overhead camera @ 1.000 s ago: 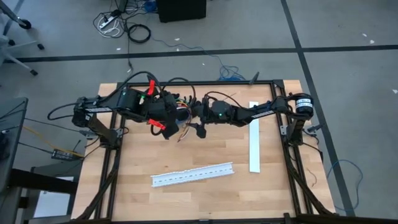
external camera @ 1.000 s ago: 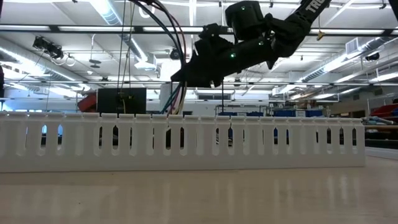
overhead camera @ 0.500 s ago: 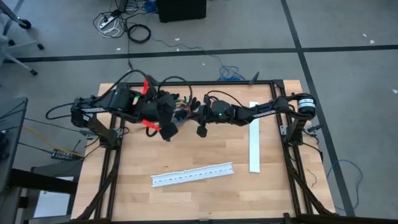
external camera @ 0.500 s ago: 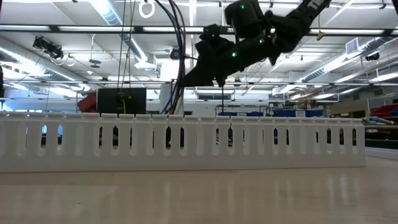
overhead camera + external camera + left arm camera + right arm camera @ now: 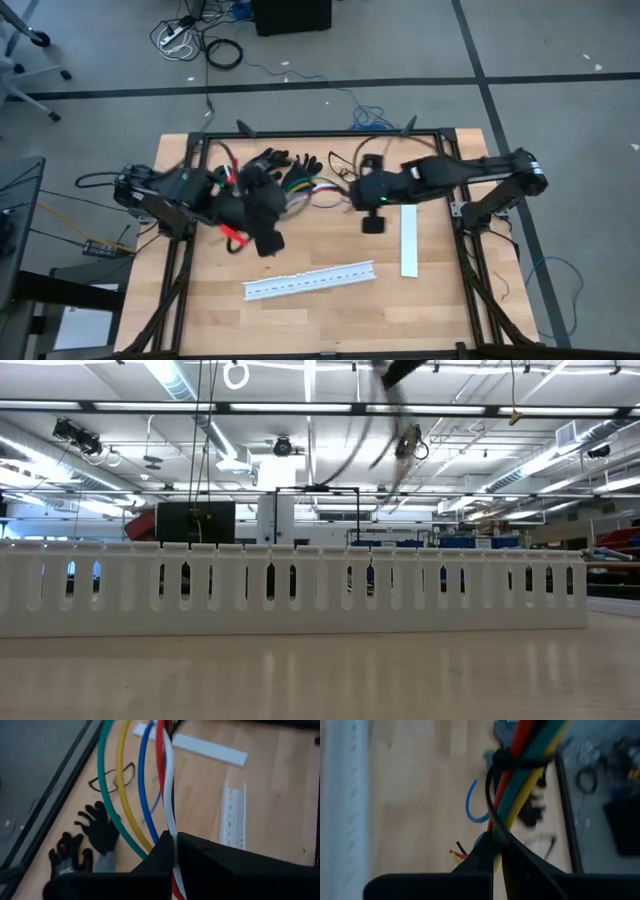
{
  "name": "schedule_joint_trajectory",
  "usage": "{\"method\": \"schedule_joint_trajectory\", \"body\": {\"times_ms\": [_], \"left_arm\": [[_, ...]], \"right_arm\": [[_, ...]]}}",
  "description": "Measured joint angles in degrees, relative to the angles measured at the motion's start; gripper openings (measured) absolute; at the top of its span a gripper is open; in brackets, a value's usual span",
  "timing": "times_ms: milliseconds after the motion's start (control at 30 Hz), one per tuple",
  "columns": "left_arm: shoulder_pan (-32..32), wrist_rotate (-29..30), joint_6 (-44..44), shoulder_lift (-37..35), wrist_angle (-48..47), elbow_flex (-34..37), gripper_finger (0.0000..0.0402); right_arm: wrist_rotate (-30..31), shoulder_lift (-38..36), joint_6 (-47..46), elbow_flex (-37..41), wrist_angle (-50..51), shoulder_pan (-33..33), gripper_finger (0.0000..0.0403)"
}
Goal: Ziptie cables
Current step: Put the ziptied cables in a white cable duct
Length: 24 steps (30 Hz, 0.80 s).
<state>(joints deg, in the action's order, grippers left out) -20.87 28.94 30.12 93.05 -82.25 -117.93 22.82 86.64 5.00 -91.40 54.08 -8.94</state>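
- from above, the left gripper sits over the far left part of the wooden table. its two fingers are pressed together on the cables.
- the cables fan out between the two arms, near the far edge of the table. green and yellow ones show best.
- the right gripper is at the other end of the cables. its fingers are closed tight on them too.
- a pair of dark gloves lies just behind the cables, by the far edge.
- a white slotted strip lies nearer the front of the table, well apart from both arms. a plain white strip lies on the right side.
- from table height, the white slotted strip fills the picture from side to side. thin wires hang blurred high above it. only the tip of the right gripper shows here, at the top edge.
- from the left wrist, the dark fingers are shut on the cables. green, yellow, blue, red and white ones curve away from them over the table.
- the dark gloves lie on the wood, and both white strips lie farther off.
- from the right wrist, the dark fingers are closed on the cables. red, green and yellow ones run away from them.
- a thin black band goes around the cables, a little way out from the fingers. a loose blue wire curls beside them.
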Motion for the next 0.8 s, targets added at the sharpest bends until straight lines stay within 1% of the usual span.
{"method": "schedule_joint_trajectory", "body": {"times_ms": [100, 167, 233, 333, 367, 533, 633, 800], "left_arm": [[-2.7, -0.5, -1.0, 3.1, 0.0, 0.0, 0.0], [-4.6, -1.7, -1.6, 5.3, 0.0, 0.1, 0.0], [-6.6, -1.9, -2.7, 7.7, -0.2, 0.1, 0.0], [-9.8, -1.8, -4.2, 12.1, -1.1, 0.1, 0.0], [-10.9, -1.4, -4.2, 13.7, -2.0, 0.1, 0.0], [-15.3, 0.7, -3.5, 20.7, -6.6, 0.1, 0.0], [-17.0, 1.5, -3.4, 25.1, -7.3, 0.1, 0.0], [-18.0, 2.1, -4.4, 29.6, -7.7, 0.1, 0.0]], "right_arm": [[-0.3, -0.1, -7.4, -7.3, 12.7, -4.3, 0.0007], [-3.2, 0.2, -12.9, -9.9, 17.6, -7.4, 0.0005], [-6.4, 1.0, -17.2, -10.2, 17.6, -10.7, 0.0004], [-7.4, 4.4, -21.5, -9.6, 15.7, -15.1, 0.0003], [-8.6, 6.1, -22.6, -9.5, 15.4, -16.3, 0.0003], [-19.4, 14.5, -26.7, -9.5, 15.5, -21.0, 0.0002], [-23.6, 18.2, -27.3, -9.5, 16.5, -21.6, 0.0002], [-25.9, 21.5, -24.6, -9.5, 19.2, -19.5, 0.0002]]}}
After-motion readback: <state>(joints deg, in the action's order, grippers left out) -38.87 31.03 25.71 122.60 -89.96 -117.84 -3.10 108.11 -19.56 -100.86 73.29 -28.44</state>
